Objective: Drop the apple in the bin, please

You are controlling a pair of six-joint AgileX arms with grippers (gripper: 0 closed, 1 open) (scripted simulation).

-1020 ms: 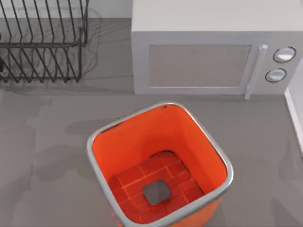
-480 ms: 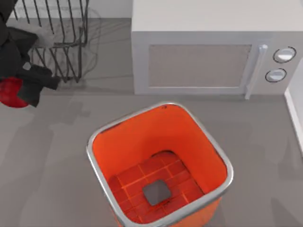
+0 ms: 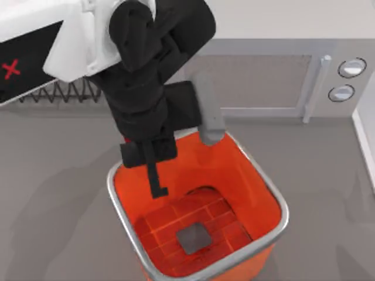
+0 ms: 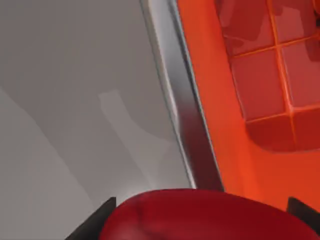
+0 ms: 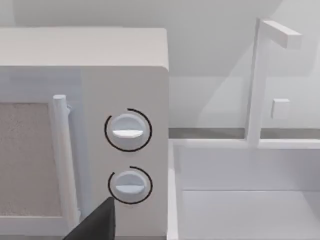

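The orange bin (image 3: pixel 275 199) with its silver rim stands at the front middle of the table, its gridded floor and grey centre square showing. My left gripper (image 3: pixel 149 158) hangs over the bin's back left rim, shut on the glossy red apple (image 4: pixel 210 215). In the left wrist view the apple sits between the dark fingers (image 4: pixel 97 220), directly above the rim (image 4: pixel 172 90), partly over the grey table and partly over the orange inside. From above, the arm's black body covers almost all of the apple. My right gripper (image 5: pixel 95 225) stays parked, facing the microwave's dials.
A white microwave (image 3: pixel 281 76) stands behind the bin, close to the left arm. A black wire rack (image 3: pixel 64 91) is at the back left, half covered by the arm. A white tray-like frame (image 5: pixel 240 200) adjoins the microwave on the right.
My left arm has swung from the table's far left edge to above the bin's back left rim, carrying the apple with it. The bin has not moved.
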